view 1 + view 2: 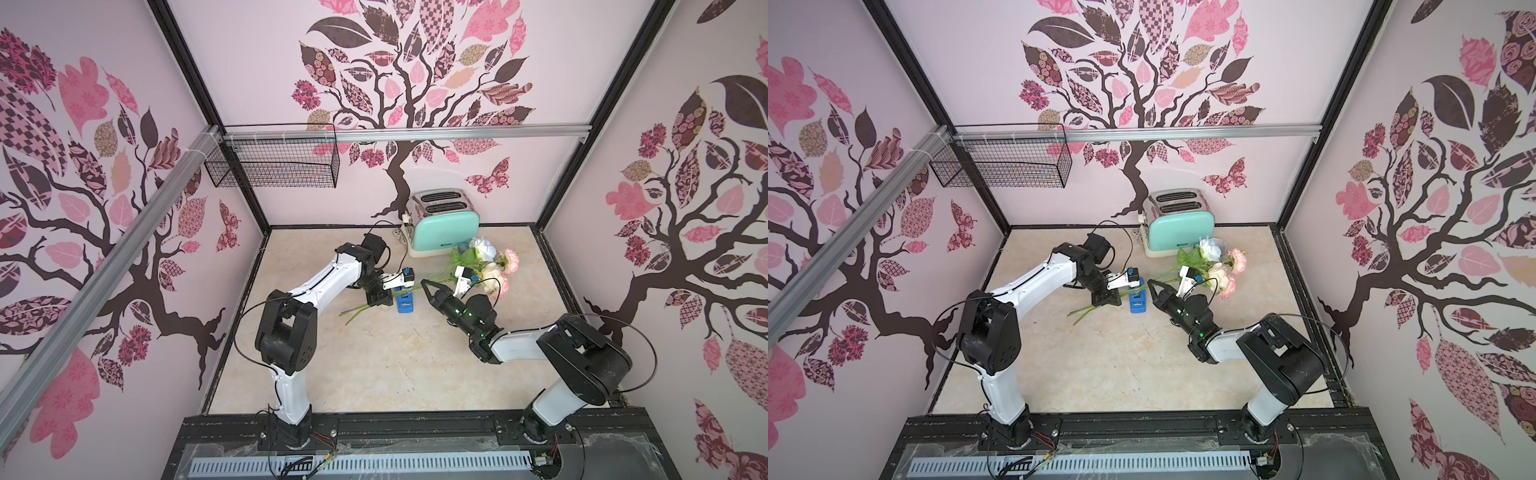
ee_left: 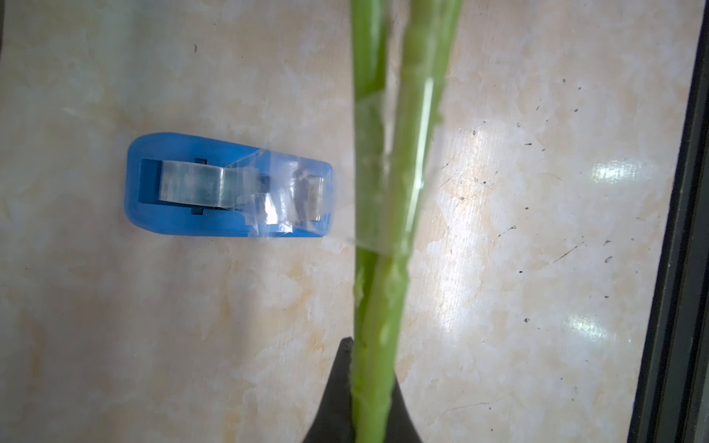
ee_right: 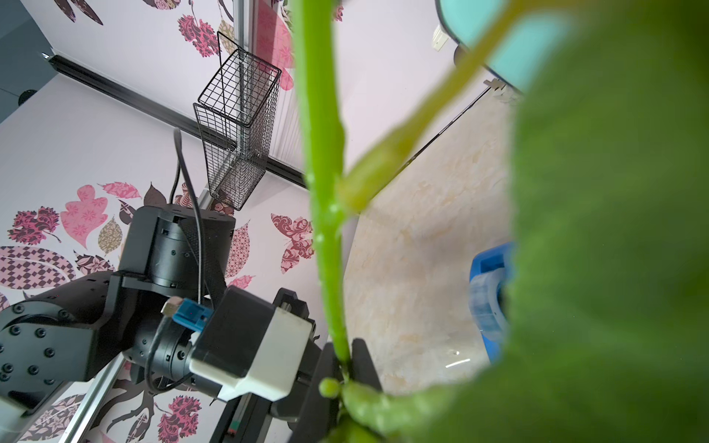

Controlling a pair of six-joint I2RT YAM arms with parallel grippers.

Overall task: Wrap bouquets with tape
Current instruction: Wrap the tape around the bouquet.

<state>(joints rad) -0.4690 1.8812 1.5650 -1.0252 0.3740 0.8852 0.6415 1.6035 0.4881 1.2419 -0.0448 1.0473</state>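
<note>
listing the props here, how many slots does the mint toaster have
2. Both lie side by side in the top of the toaster: the far slot, and the near slot just in front of it. Neither is hidden.

Left gripper point(image 1: 375, 302) and right gripper point(image 1: 425, 284) seem clamped, facing inward.

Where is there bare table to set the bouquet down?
Free: near tabletop in front of the tape dispenser; far left corner. Crowded: mid-table, where left gripper and right gripper clamp the bouquet; around the toaster.
</note>
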